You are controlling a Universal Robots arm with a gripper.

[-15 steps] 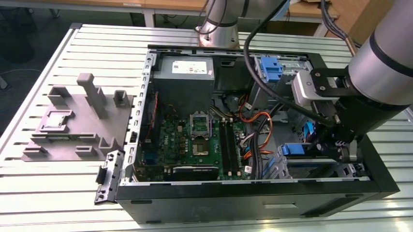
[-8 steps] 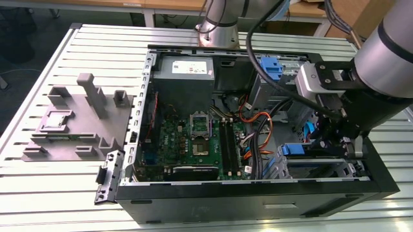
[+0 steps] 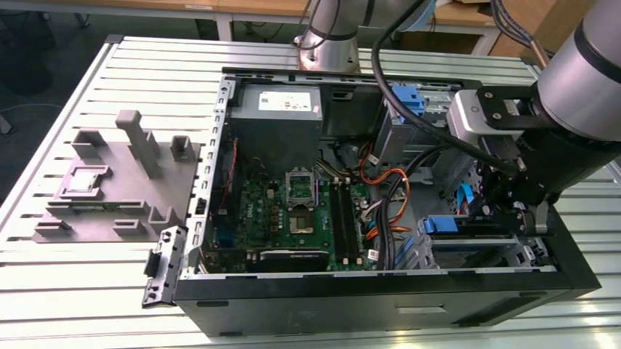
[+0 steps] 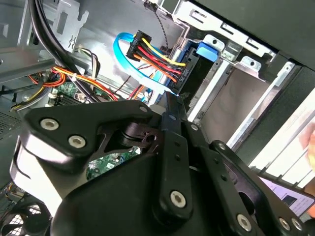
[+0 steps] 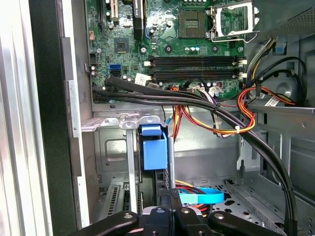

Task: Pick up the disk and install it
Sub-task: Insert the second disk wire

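- the disk [image 5: 153,147] stands edge-on in the lower drive bay [image 5: 110,147], at the corner of the open computer case [image 3: 388,305] on the exterior view's right. its blue carrier faces out between the bay's metal rails.
- in the exterior view the same blue carrier end [image 3: 441,224] shows in the bay's mouth, so the disk looks to be in its slot and not lying loose.
- the claw [image 4: 170,104] sits down inside the case right at the disk. its two tips are pressed together into one narrow point aimed at the carrier.
- i cannot tell whether the tips touch the carrier or stop just short of it. they pinch nothing that i can see.
- a bundle of red, yellow and black cables [image 4: 155,51] ends in a plug beside the bay, near the claw's point.
- the motherboard [image 5: 167,44] lies beyond the bay, with black cables draped between them.
- the grey holder block [image 3: 107,189] sits on the slatted tabletop [image 3: 78,291], well apart from the case, and carries no disk.
- my judgement is that the pick-up is done and the install is near its end. whether the disk is fully seated is not clear.
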